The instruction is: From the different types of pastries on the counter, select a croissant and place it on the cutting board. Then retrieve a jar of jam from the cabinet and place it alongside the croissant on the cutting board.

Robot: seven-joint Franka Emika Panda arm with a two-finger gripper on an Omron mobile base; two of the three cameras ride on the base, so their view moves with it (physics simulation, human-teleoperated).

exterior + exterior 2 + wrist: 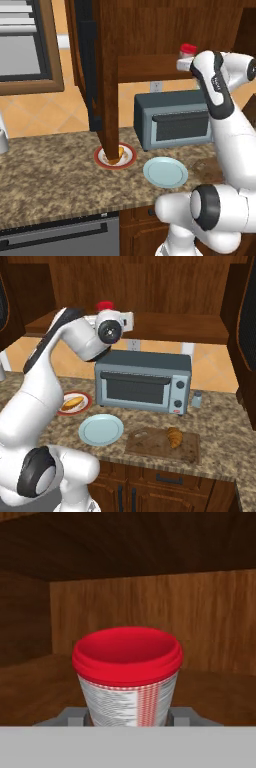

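1 cabinet [150,286] encloses the gripper [129,718], whose fingers [75,716] flank the base of 1 jar of jam [127,677] on the shelf; whether they pinch it cannot be told. Likely risk: a loose hold drops the jar on withdrawal. Far below lie 1 worktop [220,421], 1 toaster oven [144,381], 1 cutting board [150,443], 2 plates, 1 croissant [174,436].
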